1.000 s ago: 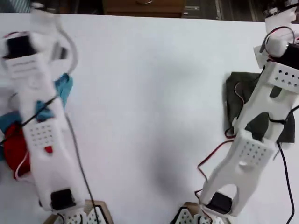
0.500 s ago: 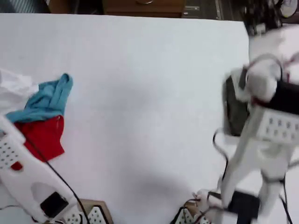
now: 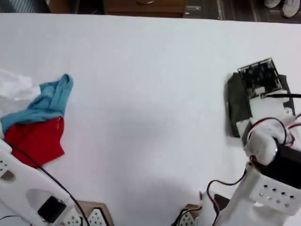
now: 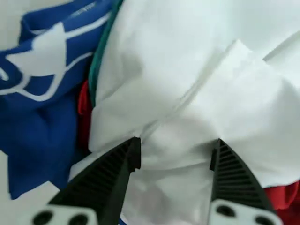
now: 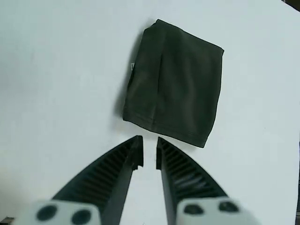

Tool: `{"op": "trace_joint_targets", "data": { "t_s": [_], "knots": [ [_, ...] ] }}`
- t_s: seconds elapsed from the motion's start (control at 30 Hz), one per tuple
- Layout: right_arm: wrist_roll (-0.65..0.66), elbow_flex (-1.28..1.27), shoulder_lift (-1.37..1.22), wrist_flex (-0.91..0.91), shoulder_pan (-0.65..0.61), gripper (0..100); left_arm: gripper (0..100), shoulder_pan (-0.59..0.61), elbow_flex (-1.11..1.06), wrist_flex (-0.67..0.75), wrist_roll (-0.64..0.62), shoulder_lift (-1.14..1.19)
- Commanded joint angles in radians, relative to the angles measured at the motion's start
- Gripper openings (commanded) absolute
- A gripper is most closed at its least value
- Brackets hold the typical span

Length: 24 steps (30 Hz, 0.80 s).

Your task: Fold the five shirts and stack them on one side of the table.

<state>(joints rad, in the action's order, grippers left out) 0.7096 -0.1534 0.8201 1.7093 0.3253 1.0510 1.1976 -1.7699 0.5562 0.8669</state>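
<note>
A folded dark shirt (image 3: 237, 106) lies at the table's right side, partly under my right arm (image 3: 268, 141). In the right wrist view my right gripper (image 5: 149, 152) hangs above the table just short of the dark shirt (image 5: 176, 91), its jaws nearly together with nothing between them. At the left edge lies a loose pile: a teal shirt (image 3: 49, 101), a red shirt (image 3: 37, 141) and a white shirt (image 3: 14, 87). My left gripper (image 4: 176, 154) is open directly over the white shirt (image 4: 201, 84), beside a blue printed shirt (image 4: 42, 93). Red cloth (image 4: 83, 105) peeks out between them.
The white table (image 3: 146, 84) stretches between the pile and the folded shirt. My left arm (image 3: 23, 188) crosses the near left corner. Both arm bases (image 3: 188, 219) sit at the near edge. A wooden cabinet (image 3: 143, 7) stands beyond the far edge.
Both arms have drawn back toward the near edge. The left arm has swung off the pile, uncovering the teal and red shirts. The right arm folded back over the dark shirt.
</note>
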Motion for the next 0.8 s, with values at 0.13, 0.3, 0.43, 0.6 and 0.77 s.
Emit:
{"op": "trace_joint_targets", "data": {
  "t_s": [0.13, 0.3, 0.43, 0.6, 0.77],
  "knots": [
    [0.006, -0.052, 0.027, 0.002, 0.007, 6.6, 25, -0.008, -0.065, -0.017, 0.075, -0.028],
    [0.005, -0.063, 0.033, 0.002, 0.007, 6.6, 1, -0.028, -0.059, -0.017, 0.054, -0.035],
    [0.005, -0.063, 0.033, 0.002, 0.007, 6.6, 2, -0.101, -0.059, -0.017, 0.015, -0.117],
    [0.002, -0.095, 0.028, -0.018, 0.008, 6.6, 2, -0.356, -0.064, -0.017, -0.063, -0.364],
    [-0.003, -0.226, 0.025, -0.127, 0.059, 6.6, 2, -0.764, -0.071, -0.017, -0.201, -0.644]
  ]
}}
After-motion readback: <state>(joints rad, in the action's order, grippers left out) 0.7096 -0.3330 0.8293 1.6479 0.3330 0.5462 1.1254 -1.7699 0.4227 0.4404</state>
